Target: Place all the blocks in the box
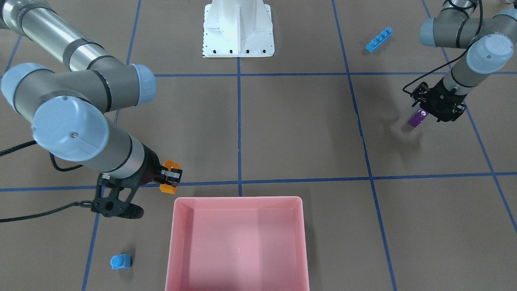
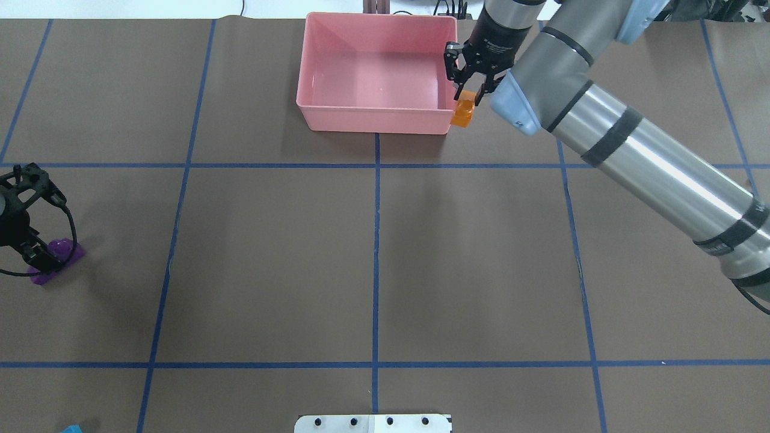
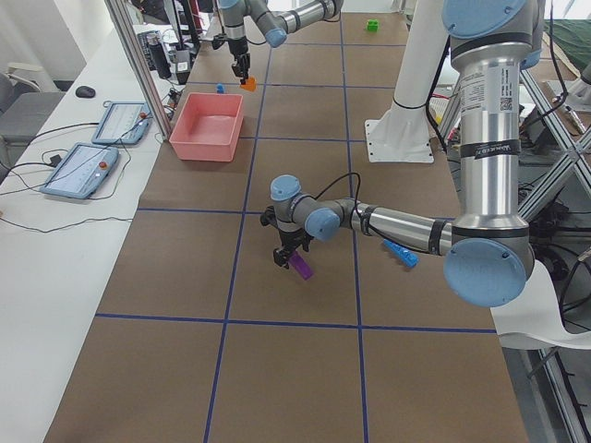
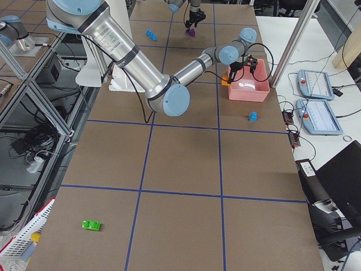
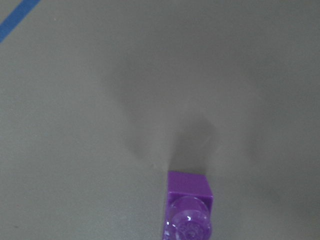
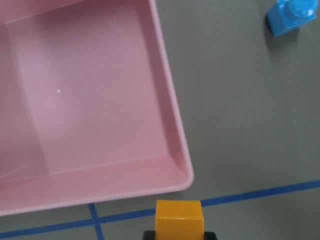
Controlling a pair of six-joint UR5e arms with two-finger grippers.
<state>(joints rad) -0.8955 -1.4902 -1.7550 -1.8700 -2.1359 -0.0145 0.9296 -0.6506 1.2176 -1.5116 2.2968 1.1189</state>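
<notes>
My right gripper (image 2: 468, 96) is shut on the orange one-stud brick (image 2: 463, 113) and holds it above the table just outside the near right corner of the empty pink box (image 2: 373, 117). In the right wrist view the orange brick (image 6: 180, 217) is just outside the box's corner (image 6: 170, 100). My left gripper (image 1: 428, 113) is open over the purple sloped brick (image 1: 417, 118), a little above the table at the far left. The small blue brick (image 1: 120, 262) lies to the right of the box. The long blue brick (image 1: 379, 39) lies near the left arm. The green brick (image 4: 91, 225) lies far off on my right.
The white robot base (image 1: 238, 36) stands at the table's near middle. Blue tape lines grid the brown table. Operator tablets (image 4: 316, 84) lie on the white bench past the box.
</notes>
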